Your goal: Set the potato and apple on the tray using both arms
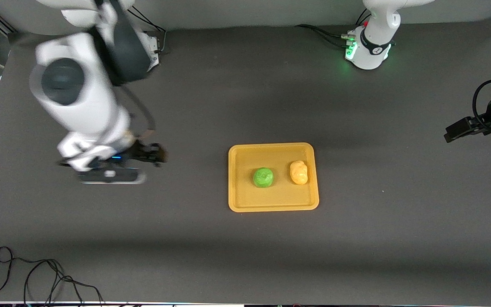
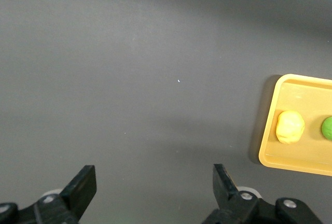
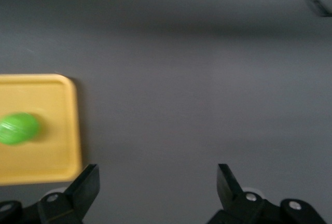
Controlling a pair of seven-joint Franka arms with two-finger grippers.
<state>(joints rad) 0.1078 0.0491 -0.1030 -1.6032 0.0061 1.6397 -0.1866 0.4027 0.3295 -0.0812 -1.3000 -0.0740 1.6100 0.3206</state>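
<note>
This is a robot lab, not a home. A table (image 1: 245, 256) with a plain dark grey mat fills the frame. At the top stand two white arm bases (image 1: 371, 47), one with green lights. Black cables (image 1: 36, 277) lie loose at the lower left. The only props are a tray (image 1: 271, 204) with a plastic apple (image 1: 263, 177) and potato (image 1: 298, 172).

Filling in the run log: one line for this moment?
apple on tray | potato on tray | left gripper open, over table | right gripper open, over table

Dark grey table (image 1: 245, 238); tray (image 1: 239, 179) mid-table.
</note>
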